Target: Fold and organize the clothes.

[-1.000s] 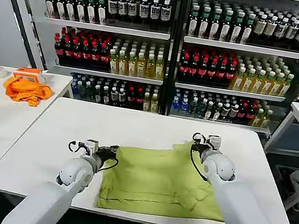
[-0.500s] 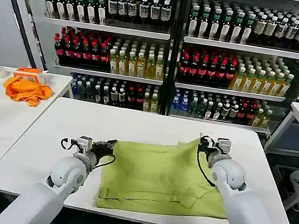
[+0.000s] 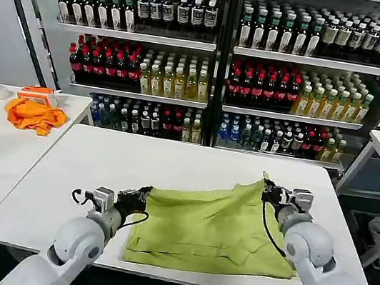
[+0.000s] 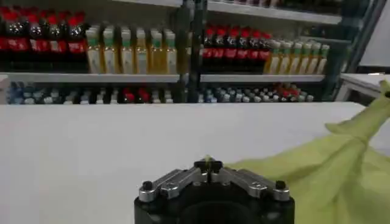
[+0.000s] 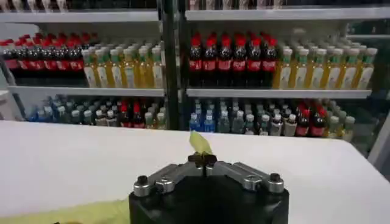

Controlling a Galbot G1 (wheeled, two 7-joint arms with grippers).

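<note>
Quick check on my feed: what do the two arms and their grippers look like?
Both arms have smooth light-grey shells with rounded, ball-like wrist joints. Each carries a small white module and looping black cables near the wrist. The left gripper and right gripper are black, with silver-grey linkage bars and dark pivot bolts visible in the wrist views.

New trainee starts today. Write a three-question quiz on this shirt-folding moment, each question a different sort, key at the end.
1. True or false: both grippers are shut on the T-shirt.
2. Which corner of the shirt does the right gripper hold? A) far right corner, lifted off the table B) near right corner, flat on the table C) none
3. Fill in: the orange cloth lies on the ___ table, to the robot's left.

Key:
1. True. The left gripper pinches the far left corner, the right the far right one.
2. A
3. side
</note>
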